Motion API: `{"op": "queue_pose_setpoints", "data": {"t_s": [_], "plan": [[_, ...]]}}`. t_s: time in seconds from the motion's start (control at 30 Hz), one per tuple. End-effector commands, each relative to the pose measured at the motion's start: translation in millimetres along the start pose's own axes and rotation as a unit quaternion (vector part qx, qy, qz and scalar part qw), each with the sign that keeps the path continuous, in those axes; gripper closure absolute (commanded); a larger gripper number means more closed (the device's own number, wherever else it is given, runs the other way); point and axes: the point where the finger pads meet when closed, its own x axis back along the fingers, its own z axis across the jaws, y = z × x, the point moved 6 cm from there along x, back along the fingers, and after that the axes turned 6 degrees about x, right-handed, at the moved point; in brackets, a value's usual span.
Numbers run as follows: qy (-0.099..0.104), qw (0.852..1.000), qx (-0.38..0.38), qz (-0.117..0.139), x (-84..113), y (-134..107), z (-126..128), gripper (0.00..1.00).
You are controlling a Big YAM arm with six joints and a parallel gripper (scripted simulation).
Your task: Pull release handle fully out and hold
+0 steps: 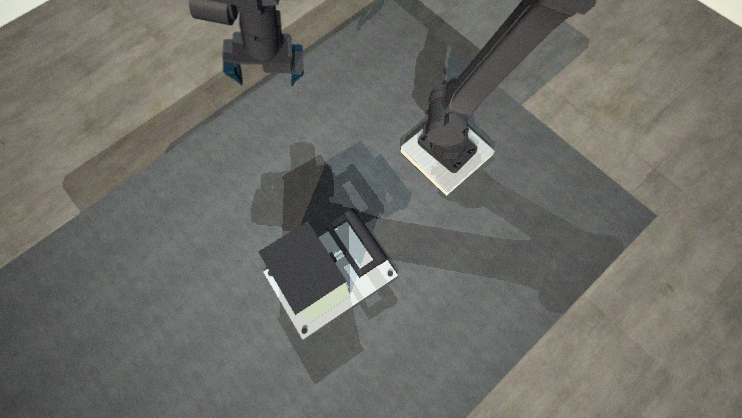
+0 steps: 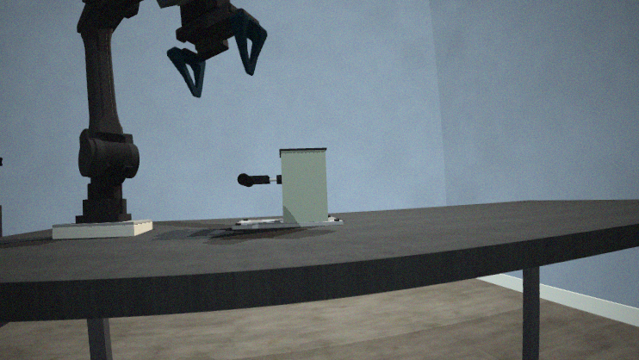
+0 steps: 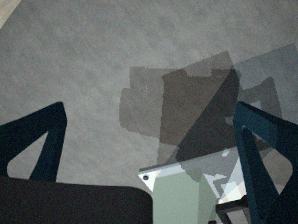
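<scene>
- Top view is showing a dark grey table top (image 1: 155, 311) sitting over a brown wood-plank floor (image 1: 675, 129), with long shadows of my arm lying across the grey.
- Exterior view is showing the same table (image 2: 402, 250) as a dark slab on thin legs, with a plain blue wall (image 2: 492, 89) behind it and a pale skirting strip (image 2: 581, 301) running along the floor at 4 o'clock.
- I am counting one arm, mine, standing on one pale base plate (image 1: 480, 160) at about 2 o'clock from the table's middle in the top view.
- I am counting one fixture: a pale green box housing (image 2: 304, 185) with a dark top, standing upright on one light mounting plate (image 1: 381, 280) near the middle of the table.
- One release handle (image 2: 250, 179) is sticking out of the housing's side toward my base; seen from above, its dark bar grip (image 1: 366, 236) is lying on the housing's 2 o'clock side.
- My claw (image 1: 263, 76) is hanging high in the air at 11 o'clock from the fixture, well apart from the handle, touching nothing.
- I am holding my two blue fingers (image 2: 189, 71) spread as wide as they go, with nothing between them.
- Wrist view is framing the housing (image 3: 176, 205) low between my fingers, far below.
</scene>
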Motion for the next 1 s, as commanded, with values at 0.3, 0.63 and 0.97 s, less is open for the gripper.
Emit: {"op": "queue_pose_setpoints", "data": {"t_s": [0.3,0.63,0.97], "plan": [[-0.021,0.995,0.094,0.010,-1.5,-116,-45,0.00],[-0.021,0.995,0.093,0.010,-1.1,-116,-45,0.00],[-0.019,0.996,0.087,0.008,1.6,-114,-43,0.00]]}}
